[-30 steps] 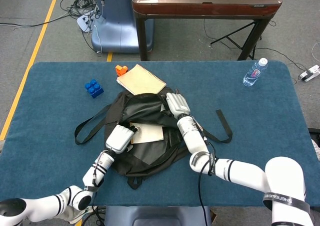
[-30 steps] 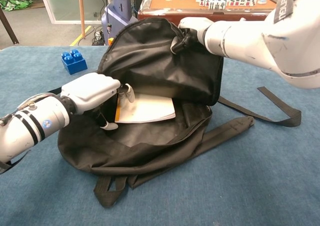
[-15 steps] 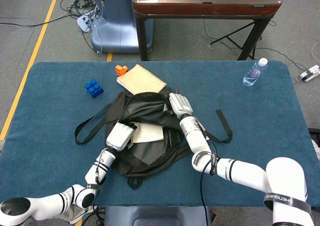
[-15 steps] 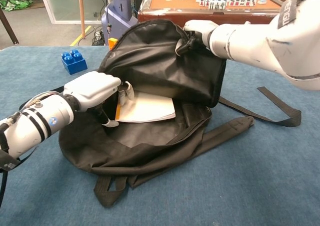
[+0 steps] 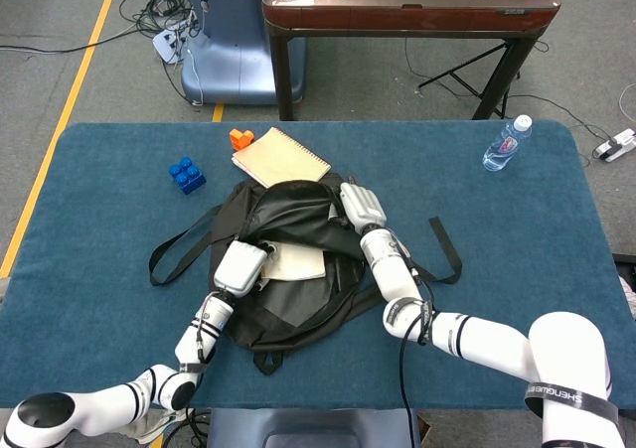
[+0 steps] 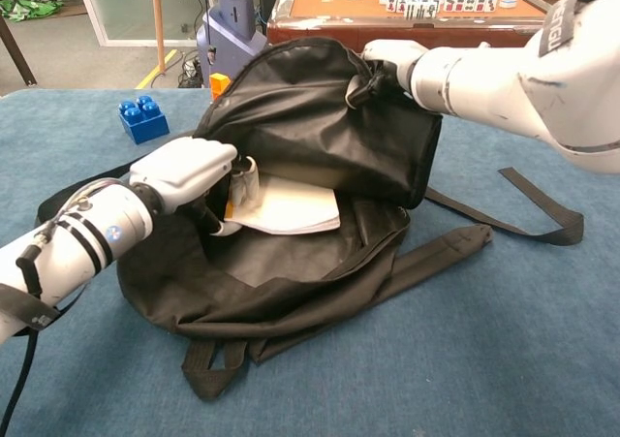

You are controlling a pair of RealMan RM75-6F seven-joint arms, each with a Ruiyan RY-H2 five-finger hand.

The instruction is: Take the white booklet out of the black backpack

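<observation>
Backpack [image 6: 291, 292] of soft black fabric, slumped and creased, lying mid-table with its mouth open; flat webbing straps [image 5: 171, 244] trail out to both sides. Right hand [image 6: 387, 57] grips the top edge of the flap and holds it up, fingers closed on a fold of the fabric. In the head view the same hand [image 5: 360, 208] sits at the bag's upper right rim.

Booklet [image 6: 286, 209] lies inside the opening on the black lining: thin, flat, white, rectangular, with an orange strip along its left edge. Left hand [image 6: 189, 171] reaches into the mouth from the left, white glossy shell, fingers [image 6: 242, 180] curled down at the booklet's left edge and touching it; whether they actually pinch it cannot be told. Head view shows this hand [image 5: 238, 267] over the bag's left side, the booklet [image 5: 296, 262] a pale patch just beside it.

Table [image 5: 537, 269] covered in blue, felt-like cloth. Beyond the bag: tan notebook [image 5: 280, 157], square, spiral-bound along one side, touching or just behind the bag's far edge. Orange block [image 5: 239, 138] near the notebook's left corner; blue studded brick [image 5: 187, 174] further left, well apart from the bag. Clear plastic bottle [image 5: 507, 144] with blue label toward the far right; label text too small to read. Right sleeve carries the word "SHENGUE…" [image 5: 556, 396], partly cut off
</observation>
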